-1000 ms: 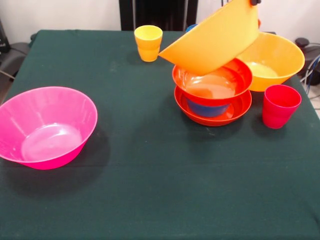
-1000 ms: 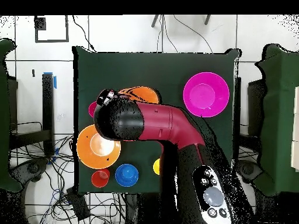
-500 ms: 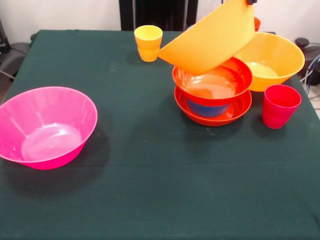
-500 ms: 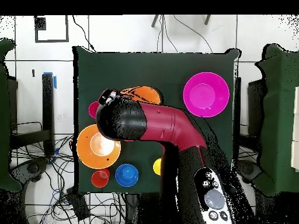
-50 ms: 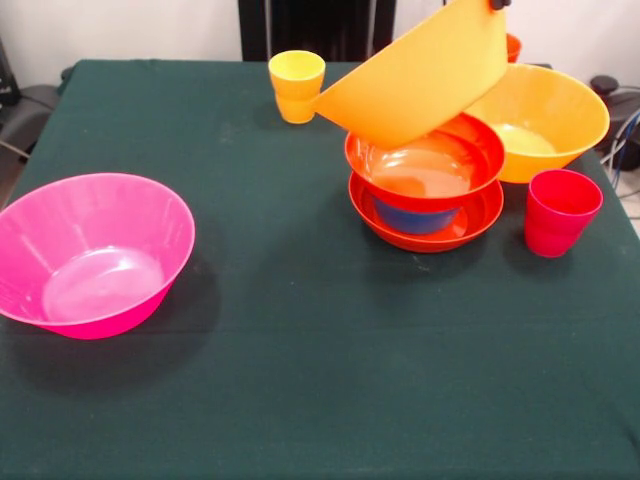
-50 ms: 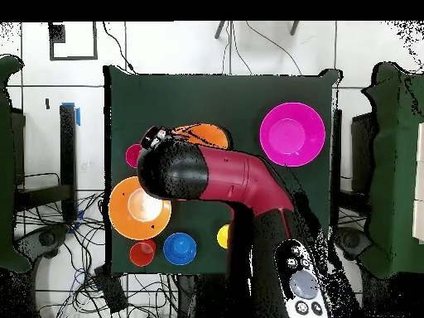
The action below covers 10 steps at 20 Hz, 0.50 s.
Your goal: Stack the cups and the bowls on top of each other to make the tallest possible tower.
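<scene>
Front and overhead views of the bench (image 5: 300, 400) during stacking. The jaws reach in at the top edge of the front view, only their dark tip (image 5: 497, 4) showing, clenched on the upper rim of a large orange-yellow bowl (image 5: 420, 75). This held bowl hangs steeply tilted below the jaws, its outer wall turned toward the camera, its lower edge over the pile and close to or touching it; contact cannot be judged.

Directly beneath the jaws stands the pile: a shallow red-orange bowl (image 5: 430, 225) lowest, a small blue bowl (image 5: 415, 217) inside it, and a second red-orange bowl (image 5: 425, 165) resting on top. Just beside the pile, on the side under the jaws' tip, sits the second large orange-yellow bowl (image 5: 545, 120), upright. A red-pink cup (image 5: 560, 212) stands near it, toward the camera. Behind the held bowl only the rim of an orange cup (image 5: 513, 47) shows. A yellow cup (image 5: 297, 85) stands apart from the pile, level with the held bowl's lower lip. The translucent pink bowl (image 5: 90, 255) lies well apart from the jaws, across the bench.

In the overhead view the red and black arm (image 6: 224, 178) covers the pile; another blue bowl (image 6: 180, 248) sits by the bench edge.
</scene>
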### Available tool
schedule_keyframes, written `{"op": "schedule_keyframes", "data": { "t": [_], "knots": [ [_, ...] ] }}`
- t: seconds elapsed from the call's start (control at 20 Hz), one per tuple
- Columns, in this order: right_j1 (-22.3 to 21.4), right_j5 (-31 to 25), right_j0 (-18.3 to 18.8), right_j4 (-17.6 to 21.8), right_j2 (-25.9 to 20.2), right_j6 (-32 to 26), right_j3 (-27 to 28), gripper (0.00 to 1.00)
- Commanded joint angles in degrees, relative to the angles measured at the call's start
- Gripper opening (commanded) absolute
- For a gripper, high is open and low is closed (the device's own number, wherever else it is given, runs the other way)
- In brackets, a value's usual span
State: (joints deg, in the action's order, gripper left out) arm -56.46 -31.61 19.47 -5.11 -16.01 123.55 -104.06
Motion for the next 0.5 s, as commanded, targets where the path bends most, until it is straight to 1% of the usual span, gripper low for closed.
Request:
{"op": "schedule_keyframes", "data": {
  "t": [0.05, 0.35, 0.5],
  "knots": [
    [1.3, 1.1, -2.4, -0.3, 2.7, 9.3, 3.0, 0.00],
    [1.7, -0.6, -5.1, 0.9, 7.1, 11.1, 2.9, 0.00],
    [1.9, -1.0, -7.1, 2.3, 10.4, 12.1, 2.5, 0.00]
  ]
}}
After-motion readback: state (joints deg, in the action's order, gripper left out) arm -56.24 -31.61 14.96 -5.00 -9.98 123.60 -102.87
